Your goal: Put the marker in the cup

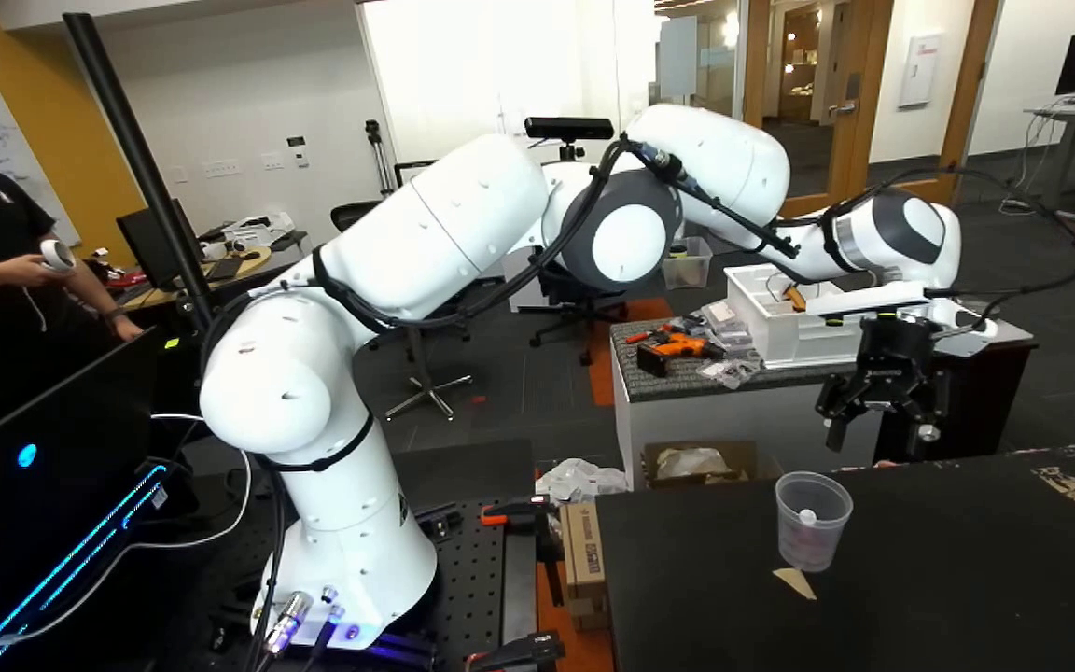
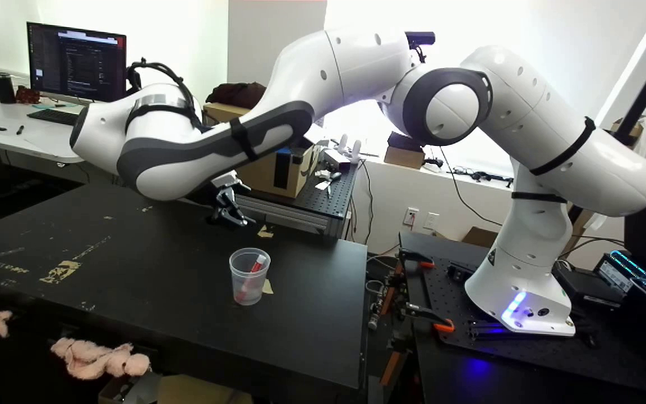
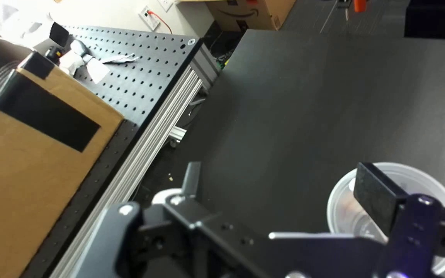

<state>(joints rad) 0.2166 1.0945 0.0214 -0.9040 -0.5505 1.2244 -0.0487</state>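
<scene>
The translucent clear cup stands upright on the black table in both exterior views (image 1: pixel 817 551) (image 2: pixel 249 286). The marker leans inside the cup, red with a white end, in an exterior view (image 2: pixel 257 265); its white end shows through the cup in an exterior view (image 1: pixel 807 516). My gripper (image 1: pixel 881 435) (image 2: pixel 230 219) is above the table, higher than the cup and apart from it. In the wrist view, the gripper's fingers (image 3: pixel 279 173) are wide apart with nothing between them. The cup's rim (image 3: pixel 334 204) shows behind the right finger, which hides part of cup and marker.
The black table (image 1: pixel 967 569) (image 2: pixel 149 269) carries tape scraps, one (image 1: pixel 794 583) beside the cup. A counter with a white bin (image 1: pixel 785 327) and an orange drill (image 1: pixel 685 346) stands beyond it. A cardboard box (image 3: pixel 45 162) sits on a perforated bench beside the table.
</scene>
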